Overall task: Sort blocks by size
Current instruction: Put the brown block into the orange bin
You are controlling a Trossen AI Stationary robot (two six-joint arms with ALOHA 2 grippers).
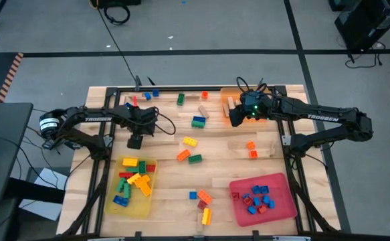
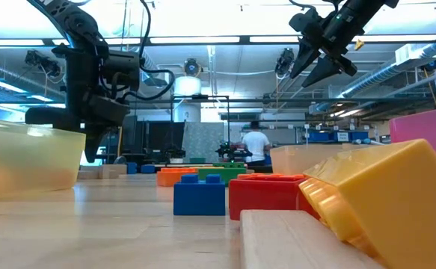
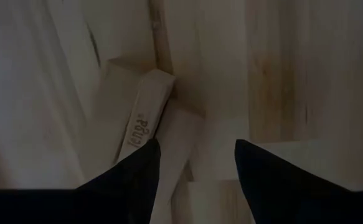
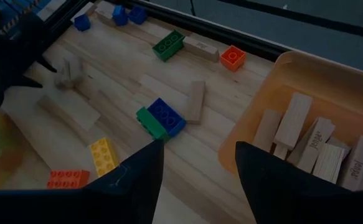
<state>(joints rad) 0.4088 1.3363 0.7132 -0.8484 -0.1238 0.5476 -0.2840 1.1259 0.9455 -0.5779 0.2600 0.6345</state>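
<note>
Wooden slats make up the desk [image 1: 215,171], which fills the middle of the high view with blocks [image 1: 195,158] strewn across it. At lower left sits a yellow tray [image 1: 113,207] holding yellow, green, red and blue bricks; at lower right a red tray [image 1: 287,207] holds small red and blue bricks. An orange tray [image 4: 274,102] at the upper middle of the high view carries tan wooden pieces [image 4: 291,126].

At centre left of the high view the left gripper [image 1: 135,142] points down at the desk, its fingers [image 3: 137,180] spread, with a tan wooden block [image 3: 145,115] lying on the boards just ahead of them; nothing sits between the fingers. The right gripper [image 1: 235,118] hangs beside the orange tray, raised above the desk in the low view, fingers parted and empty. In the right wrist view a joined blue-and-green brick [image 4: 161,119] lies on the desk, with a yellow brick [image 4: 103,155] and an orange brick [image 4: 67,179] nearer the lower left.
</note>
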